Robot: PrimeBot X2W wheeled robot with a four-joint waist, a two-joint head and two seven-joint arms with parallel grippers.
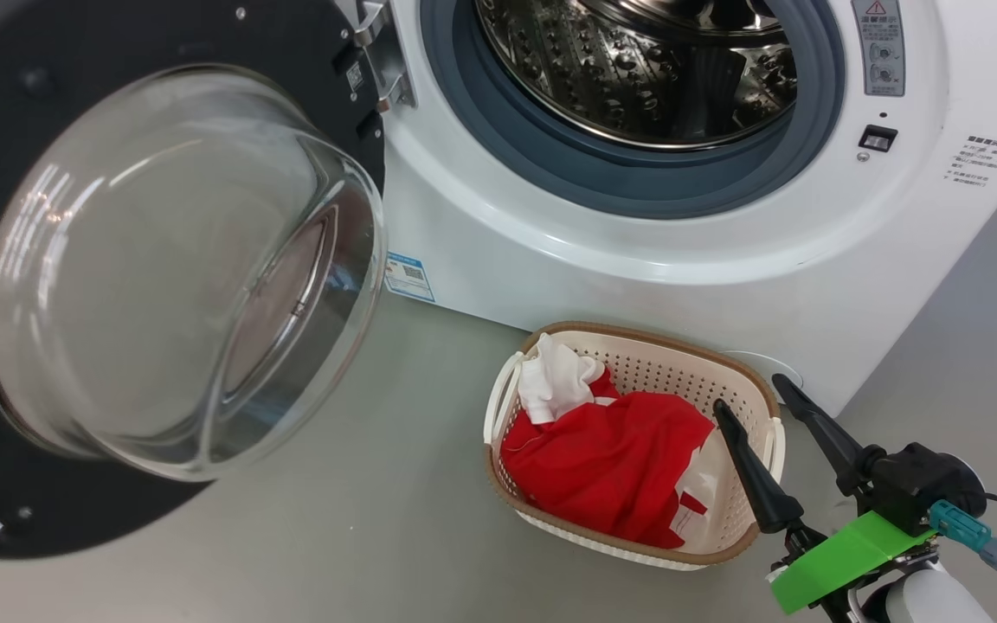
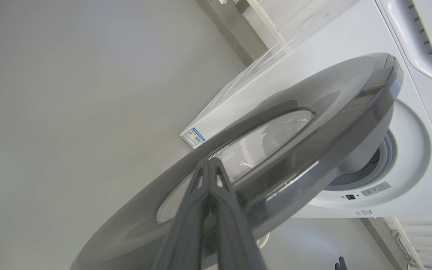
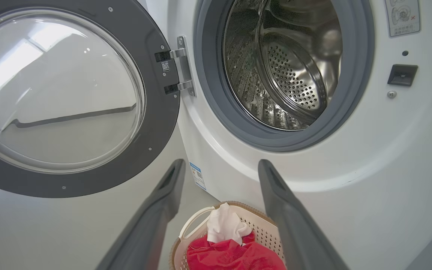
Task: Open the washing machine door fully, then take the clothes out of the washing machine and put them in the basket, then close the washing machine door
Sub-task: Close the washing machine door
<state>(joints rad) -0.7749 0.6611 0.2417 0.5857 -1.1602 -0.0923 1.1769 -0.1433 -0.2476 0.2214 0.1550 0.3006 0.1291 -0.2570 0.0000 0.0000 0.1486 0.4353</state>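
The washing machine door [image 1: 178, 268] has a wide ring of glossy black plastic around a smooth, clear glass bowl that carries bright reflections. Its hinge [image 1: 382, 61]: bare bright metal. The washing machine [image 1: 637, 268]: smooth white cabinet, glossy finish. The drum [image 1: 637, 69]: polished steel, perforated and embossed, mirror-like. The gasket [image 1: 637, 186]: matt grey rubber. The basket [image 1: 663, 368]: cream perforated plastic, semi-matt; rim [image 1: 637, 331] brown with a woven look; handles [image 1: 498, 398] smooth white plastic. The clothes [image 1: 611, 459]: red cloth, soft and creased, slight sheen, with a white cloth piece at the far left. The floor [image 1: 377, 510]: smooth, grey, matt. The right gripper [image 1: 748, 392] — fingers [image 1: 754, 476] matt black and smooth; green plastic bracket [image 1: 836, 558] behind them.
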